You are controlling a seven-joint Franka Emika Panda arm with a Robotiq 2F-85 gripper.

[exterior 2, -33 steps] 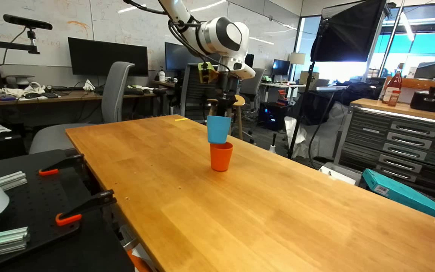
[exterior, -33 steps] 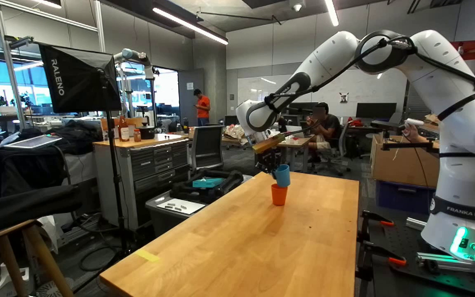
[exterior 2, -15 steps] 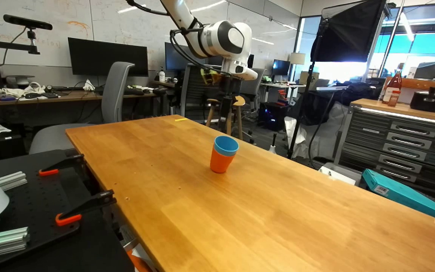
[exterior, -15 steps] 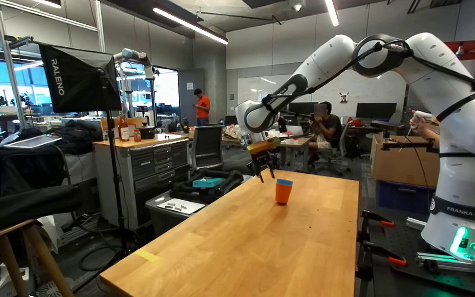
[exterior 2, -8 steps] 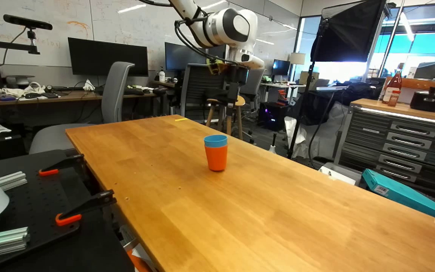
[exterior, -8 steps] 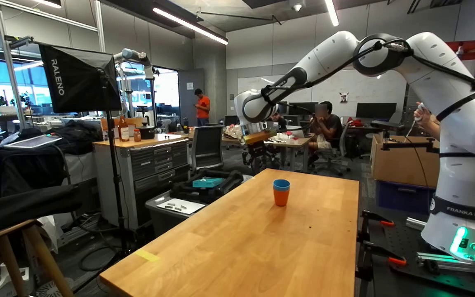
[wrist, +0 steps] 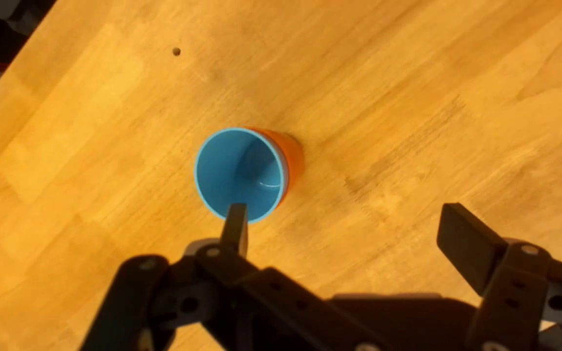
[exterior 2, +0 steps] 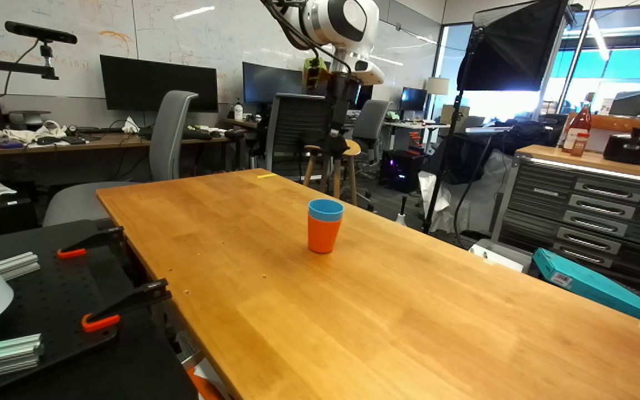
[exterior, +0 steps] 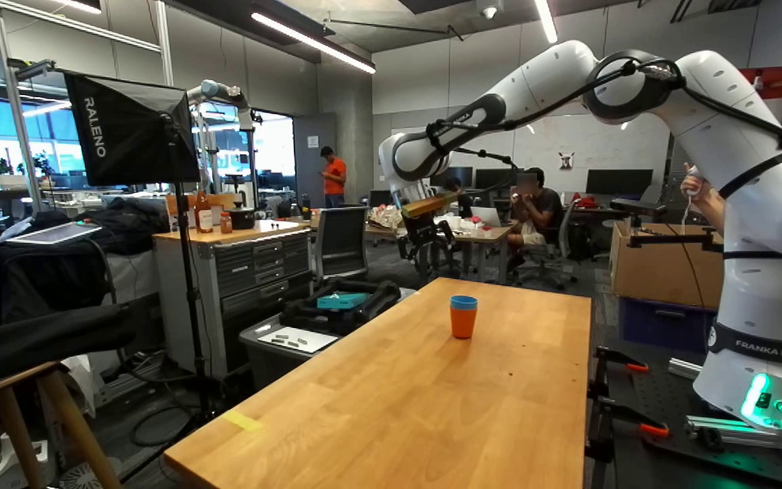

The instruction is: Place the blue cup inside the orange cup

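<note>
The blue cup (exterior: pixel 463 302) sits nested inside the orange cup (exterior: pixel 463 324), with only its upper band and rim showing above the orange. Together they stand on the wooden table, leaning very slightly in an exterior view, blue cup (exterior 2: pixel 326 210) over orange cup (exterior 2: pixel 323 237). From above in the wrist view I look into the blue cup (wrist: pixel 234 165), and a strip of orange cup (wrist: pixel 295 155) shows at its right. My gripper (wrist: pixel 344 207) is open, nothing between its wide-spread fingers. It hangs above and apart from the cups in both exterior views, gripper (exterior 2: pixel 333 145).
The wooden table (exterior 2: pixel 409 311) carries a strip of yellow tape (exterior: pixel 244 420). Black clamps with orange tips (exterior 2: pixel 100 322) hold along the robot's side. A softbox lamp (exterior: pixel 132 129) and a drawer cabinet (exterior: pixel 255 272) stand beyond the table.
The gripper was shut on the blue cup above the orange cup. It has let go and risen away. The blue cup dropped inside; the pair tilted, rocked and came nearly upright.
</note>
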